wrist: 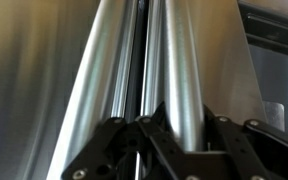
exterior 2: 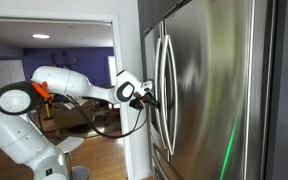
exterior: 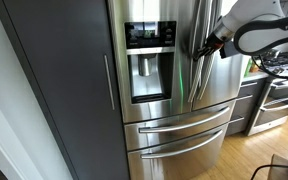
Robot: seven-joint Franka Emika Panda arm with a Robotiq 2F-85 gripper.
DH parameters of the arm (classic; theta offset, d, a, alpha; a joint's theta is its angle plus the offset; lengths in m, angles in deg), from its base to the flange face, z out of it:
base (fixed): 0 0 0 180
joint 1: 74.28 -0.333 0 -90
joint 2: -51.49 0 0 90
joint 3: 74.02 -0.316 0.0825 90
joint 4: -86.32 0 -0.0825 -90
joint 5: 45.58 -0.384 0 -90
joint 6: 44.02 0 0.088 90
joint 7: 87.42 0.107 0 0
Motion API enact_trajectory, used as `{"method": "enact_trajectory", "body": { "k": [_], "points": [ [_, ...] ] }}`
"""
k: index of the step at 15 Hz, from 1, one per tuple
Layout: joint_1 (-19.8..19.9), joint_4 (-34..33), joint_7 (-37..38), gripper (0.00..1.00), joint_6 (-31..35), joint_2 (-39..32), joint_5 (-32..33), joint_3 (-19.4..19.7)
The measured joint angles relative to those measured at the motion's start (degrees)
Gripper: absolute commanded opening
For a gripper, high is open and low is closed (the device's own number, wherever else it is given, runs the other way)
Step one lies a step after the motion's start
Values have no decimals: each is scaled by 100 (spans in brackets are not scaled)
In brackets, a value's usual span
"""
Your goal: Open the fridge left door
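Wood floor lies open beside fridge; jaws straddle left door handle, grip unclear.

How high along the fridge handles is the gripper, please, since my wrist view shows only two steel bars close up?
Observer: In an exterior view the gripper sits about level with the black display on the left door, above the dispenser recess.
Operator: Thank you. What stands beside that door, on the side away from the handles?
Observer: A tall dark grey cabinet with a slim vertical handle stands directly beside it.
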Motion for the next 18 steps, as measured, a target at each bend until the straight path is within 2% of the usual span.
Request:
{"method": "enact_trajectory", "body": {
  "k": [7, 17, 18],
  "points": [
    [676, -123, 913, 7, -334, -7, 223, -740],
    [583, -45, 606, 7, -209, 32, 118, -643],
    [565, -38, 561, 30, -202, 38, 97, -627]
  ]
}}
